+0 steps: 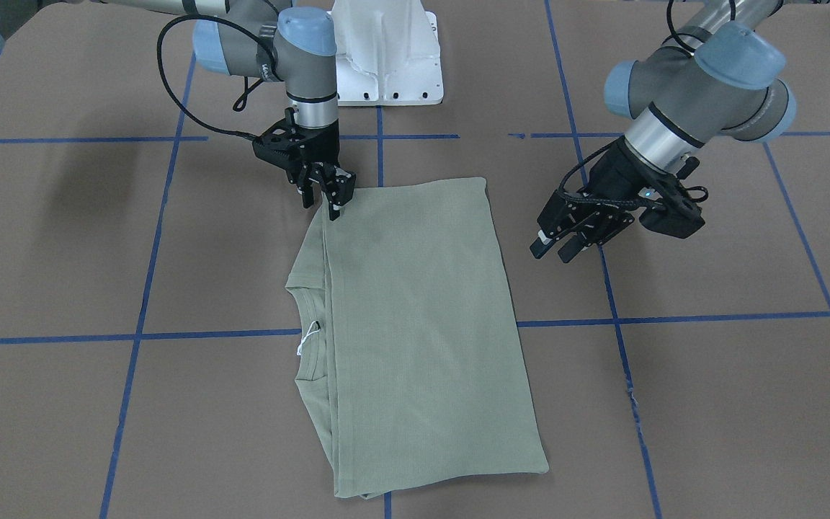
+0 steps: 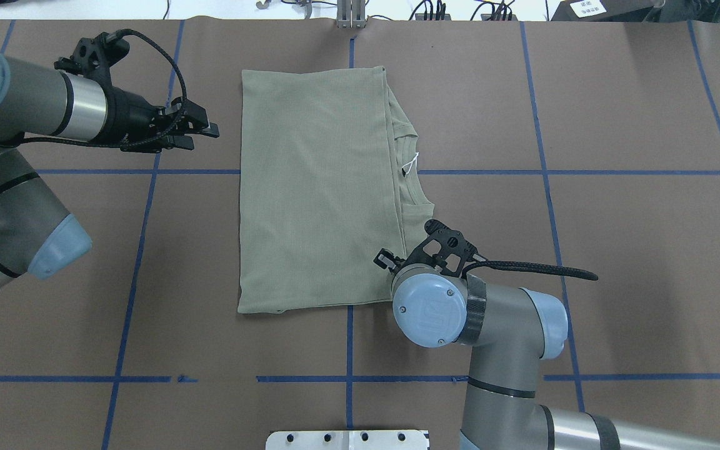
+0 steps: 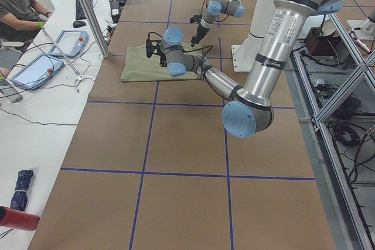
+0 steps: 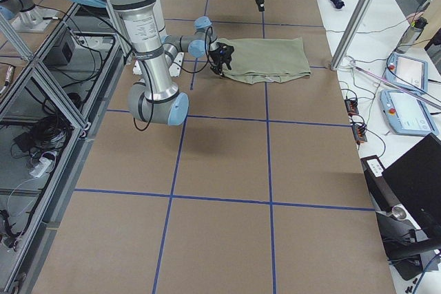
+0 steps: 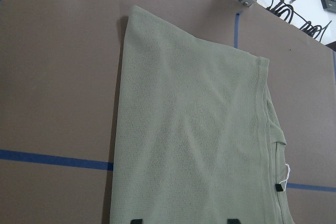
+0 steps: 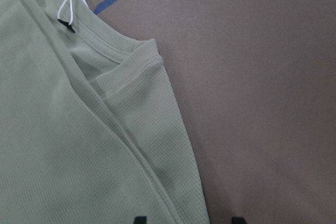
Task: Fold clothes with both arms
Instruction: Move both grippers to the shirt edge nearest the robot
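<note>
The pale sage-green shirt (image 1: 422,324) lies folded into a flat rectangle on the brown table, also seen from overhead (image 2: 316,187). Its ribbed collar (image 2: 411,187) and white tag (image 2: 410,164) stick out on the side toward my right arm. My right gripper (image 1: 325,202) is open, just above the shirt's near corner on the collar side; the right wrist view shows that edge (image 6: 131,129) between open fingertips. My left gripper (image 2: 200,136) is open and empty, above the table beside the shirt's opposite edge, apart from it (image 1: 552,252).
The white pedestal base (image 1: 386,58) stands at the robot's side of the table. Blue tape lines (image 2: 585,172) cross the brown surface. A metal post (image 2: 350,15) stands at the far edge. An operator (image 3: 17,4) sits at a side table with tablets (image 3: 35,68).
</note>
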Tool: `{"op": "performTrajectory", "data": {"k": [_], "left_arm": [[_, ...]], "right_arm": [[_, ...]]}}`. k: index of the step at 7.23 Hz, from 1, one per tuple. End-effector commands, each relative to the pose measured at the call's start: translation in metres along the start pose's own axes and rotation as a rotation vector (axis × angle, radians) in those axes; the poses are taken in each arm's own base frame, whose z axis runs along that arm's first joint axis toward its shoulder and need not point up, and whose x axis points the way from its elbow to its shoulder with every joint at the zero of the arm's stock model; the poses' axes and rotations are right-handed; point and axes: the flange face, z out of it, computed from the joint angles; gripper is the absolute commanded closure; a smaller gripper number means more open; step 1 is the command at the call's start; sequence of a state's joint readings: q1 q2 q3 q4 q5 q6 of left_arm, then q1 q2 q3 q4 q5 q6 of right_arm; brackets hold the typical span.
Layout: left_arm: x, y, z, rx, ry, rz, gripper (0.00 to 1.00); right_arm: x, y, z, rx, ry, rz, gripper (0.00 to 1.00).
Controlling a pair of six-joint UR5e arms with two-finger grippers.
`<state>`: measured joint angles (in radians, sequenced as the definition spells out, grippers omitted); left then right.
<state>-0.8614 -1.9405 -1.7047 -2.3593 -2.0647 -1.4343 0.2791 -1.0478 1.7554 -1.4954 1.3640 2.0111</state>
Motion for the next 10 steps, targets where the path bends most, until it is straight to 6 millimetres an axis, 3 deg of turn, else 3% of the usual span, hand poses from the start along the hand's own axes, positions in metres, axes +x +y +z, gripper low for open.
{"op": "performTrajectory", "data": {"k": [1, 2, 3, 6, 7, 8, 9, 10], "left_arm": [[0.001, 0.000, -0.001, 0.001, 0.002, 0.001, 0.38], [0.001, 0.000, -0.001, 0.001, 0.002, 0.001, 0.38], [0.000, 0.000, -0.001, 0.001, 0.001, 0.000, 0.38], [-0.004, 0.002, -0.001, -0.001, -0.004, -0.020, 0.38], [0.001, 0.005, -0.001, 0.000, 0.004, -0.085, 0.38], [0.008, 0.021, -0.002, -0.022, 0.019, -0.164, 0.38], [0.009, 0.067, -0.008, -0.052, 0.025, -0.217, 0.38], [0.020, 0.127, 0.003, -0.030, -0.038, -0.261, 0.38]], "right_arm": [[0.000, 0.002, 0.004, -0.001, -0.001, -0.001, 0.55], [0.000, 0.002, 0.004, -0.001, -0.001, 0.001, 0.71], [0.000, 0.002, 0.004, -0.002, 0.000, -0.002, 1.00], [-0.003, 0.003, -0.004, -0.020, -0.012, -0.020, 1.00], [-0.004, 0.006, -0.018, -0.036, -0.032, -0.021, 1.00], [0.003, 0.009, -0.030, -0.048, -0.043, -0.025, 1.00], [0.012, 0.006, -0.039, -0.053, -0.050, -0.025, 1.00], [0.033, 0.012, -0.045, -0.058, -0.033, -0.042, 1.00]]}}
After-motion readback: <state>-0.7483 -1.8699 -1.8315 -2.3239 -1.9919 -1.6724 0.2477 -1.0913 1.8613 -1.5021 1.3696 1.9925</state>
